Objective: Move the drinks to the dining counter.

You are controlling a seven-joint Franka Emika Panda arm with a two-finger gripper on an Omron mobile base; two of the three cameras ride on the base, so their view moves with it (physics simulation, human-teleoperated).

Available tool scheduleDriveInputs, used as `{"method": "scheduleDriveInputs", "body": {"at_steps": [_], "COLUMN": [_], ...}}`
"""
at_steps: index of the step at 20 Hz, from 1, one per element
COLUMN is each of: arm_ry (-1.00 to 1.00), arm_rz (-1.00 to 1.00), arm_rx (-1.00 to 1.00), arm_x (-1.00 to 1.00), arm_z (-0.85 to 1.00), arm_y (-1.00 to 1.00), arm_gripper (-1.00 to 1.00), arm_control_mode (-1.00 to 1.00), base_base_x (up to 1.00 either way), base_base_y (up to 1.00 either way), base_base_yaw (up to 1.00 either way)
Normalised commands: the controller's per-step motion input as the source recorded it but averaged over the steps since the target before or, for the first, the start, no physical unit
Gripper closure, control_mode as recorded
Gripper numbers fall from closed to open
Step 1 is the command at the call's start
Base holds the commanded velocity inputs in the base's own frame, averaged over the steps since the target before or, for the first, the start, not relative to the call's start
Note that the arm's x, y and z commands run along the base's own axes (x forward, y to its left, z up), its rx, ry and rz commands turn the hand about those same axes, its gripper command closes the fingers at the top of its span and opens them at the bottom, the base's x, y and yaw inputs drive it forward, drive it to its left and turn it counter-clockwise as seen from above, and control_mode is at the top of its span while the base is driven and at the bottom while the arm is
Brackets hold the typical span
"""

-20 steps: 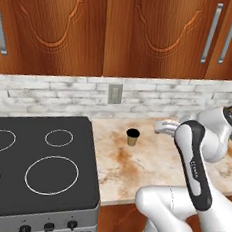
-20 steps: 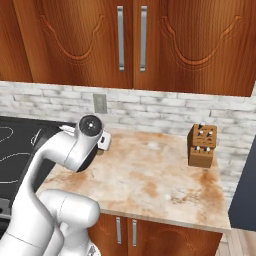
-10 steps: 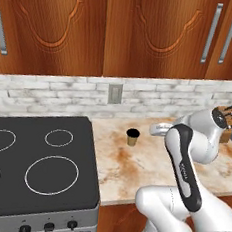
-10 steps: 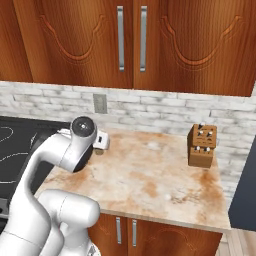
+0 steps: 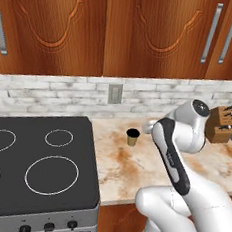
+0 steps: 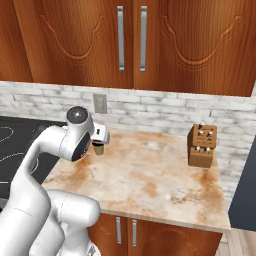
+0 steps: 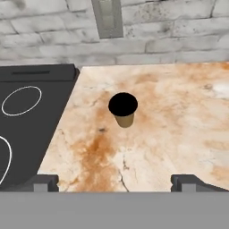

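One of the drinks, a small tan paper cup (image 5: 132, 136) (image 6: 99, 148) (image 7: 123, 109) with a dark inside, stands upright on the marble-look counter (image 5: 133, 170) by the stove. My gripper (image 5: 148, 127) (image 6: 103, 135) (image 7: 116, 182) hovers above and just right of it, open, with nothing between its fingers. In the hand view the cup sits ahead of the two wide-apart fingertips (image 7: 44, 182), roughly centred between them. The dining counter is out of view.
A black stove (image 5: 33, 165) (image 6: 15, 140) (image 7: 27, 116) lies left of the cup. A brown knife block (image 5: 220, 124) (image 6: 202, 146) stands at the counter's right end. The white-brick backsplash holds a wall outlet (image 5: 114, 94) (image 7: 107, 18), with wooden cabinets above.
The hand has edged left toward the cup and the forearm has swung with it. The jaws stay open and the cup has not moved.
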Motion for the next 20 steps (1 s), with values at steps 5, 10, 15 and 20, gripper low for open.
{"method": "scheduleDriveInputs", "body": {"at_steps": [5, 10, 15, 20], "arm_ry": [0.15, 0.08, 0.01, 0.0], "arm_rz": [0.0, 0.0, 0.0, 0.0], "arm_rx": [-0.07, -0.04, -0.06, -0.06], "arm_x": [0.31, 0.24, 0.27, 0.31], "arm_z": [-0.1, -0.26, -0.1, -0.2], "arm_y": [0.04, 0.04, 0.02, 0.0], "arm_gripper": [-1.0, -1.0, -1.0, -1.0], "arm_control_mode": [-1.0, -1.0, -1.0, -1.0], "base_base_x": [0.0, 0.0, 0.0, 0.0], "base_base_y": [0.0, 0.0, 0.0, 0.0], "base_base_yaw": [0.0, 0.0, 0.0, 0.0]}}
